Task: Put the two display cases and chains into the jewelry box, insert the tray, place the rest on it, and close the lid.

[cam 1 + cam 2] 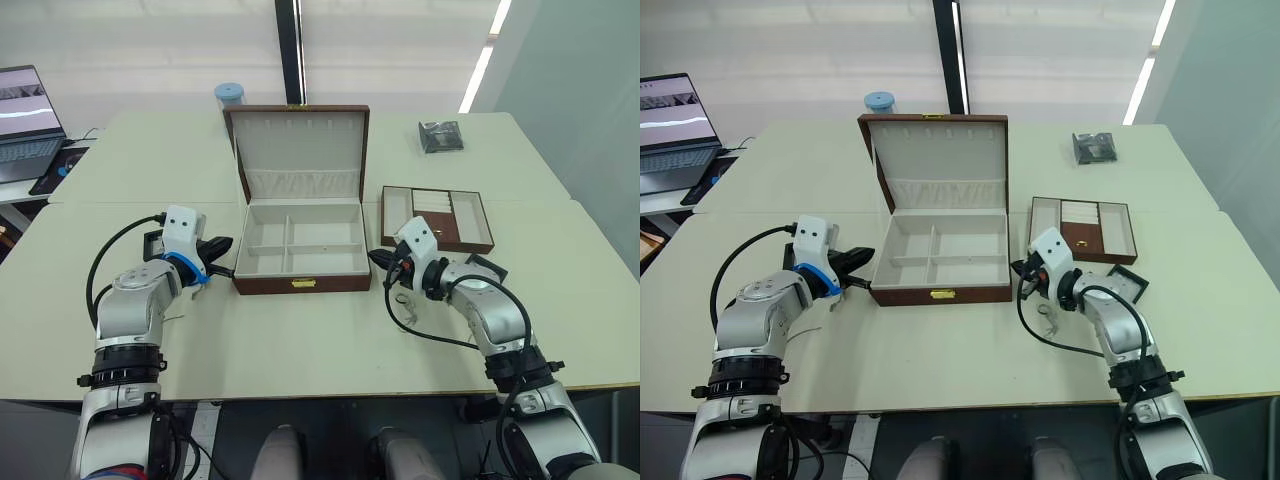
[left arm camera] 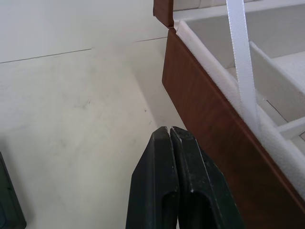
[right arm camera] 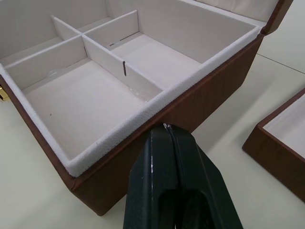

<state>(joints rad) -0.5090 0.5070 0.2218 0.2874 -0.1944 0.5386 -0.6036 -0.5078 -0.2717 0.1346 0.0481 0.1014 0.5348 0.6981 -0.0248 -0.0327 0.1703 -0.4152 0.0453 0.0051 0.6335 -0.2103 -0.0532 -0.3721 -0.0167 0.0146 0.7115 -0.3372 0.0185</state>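
Observation:
The jewelry box (image 1: 300, 283) stands open mid-table, its cream compartments empty and its lid (image 1: 298, 140) upright behind. The tray (image 1: 436, 217) lies just to its right. My left gripper (image 1: 222, 243) is shut with nothing in it, its tips beside the box's left wall (image 2: 200, 95). One black display case (image 1: 153, 243) lies behind that wrist. My right gripper (image 1: 380, 258) is shut at the box's front right corner (image 3: 143, 143). A thin silver chain (image 1: 1045, 317) lies on the table below it. The other display case (image 1: 1127, 281) rests by my right forearm.
A laptop (image 1: 25, 120) sits at the far left. A blue-lidded jar (image 1: 229, 95) stands behind the lid. A dark clear packet (image 1: 440, 136) lies at the back right. A white ribbon (image 2: 243, 62) links lid and box on the left side.

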